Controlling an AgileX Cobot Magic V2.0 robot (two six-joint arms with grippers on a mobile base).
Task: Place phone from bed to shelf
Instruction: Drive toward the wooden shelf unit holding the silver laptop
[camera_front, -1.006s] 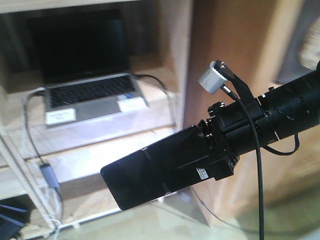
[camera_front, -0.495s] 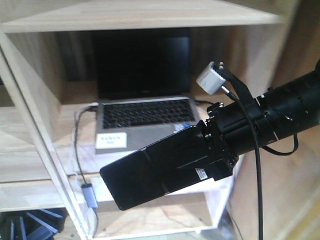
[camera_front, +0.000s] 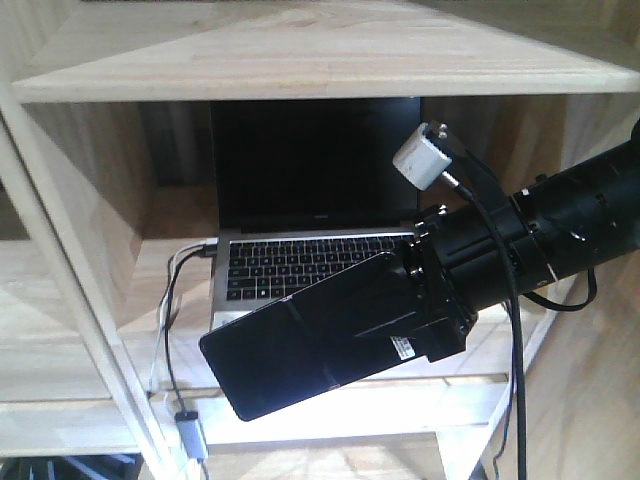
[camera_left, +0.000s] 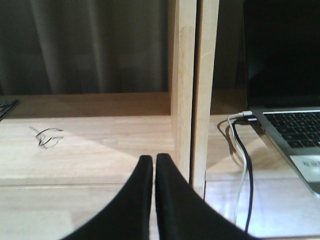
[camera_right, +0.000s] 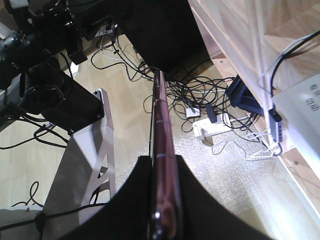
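**Phone** (camera_front: 310, 345): held in the air in front of the laptop (camera_front: 318, 215), overlapping its keyboard in the front view. The gap between them cannot be judged.
**Right gripper** (camera_right: 162, 200): clamped on the phone's edge.
**Left gripper** (camera_left: 154, 167): fingers pressed together, empty, left of the laptop.
**Shelf** (camera_front: 300, 70): the laptop sits in its compartment.
**Progress:** pickup and carry appear done. Set-down and release remain.

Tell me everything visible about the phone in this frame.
The phone is a slim, glossy black slab with a crease across its middle and a small white sticker near the gripped end. The right wrist view shows a pinkish metallic edge. The right pincer clamps one end. The rest juts out tilted in the air, in front of the laptop in the shelf, apparently touching nothing else.
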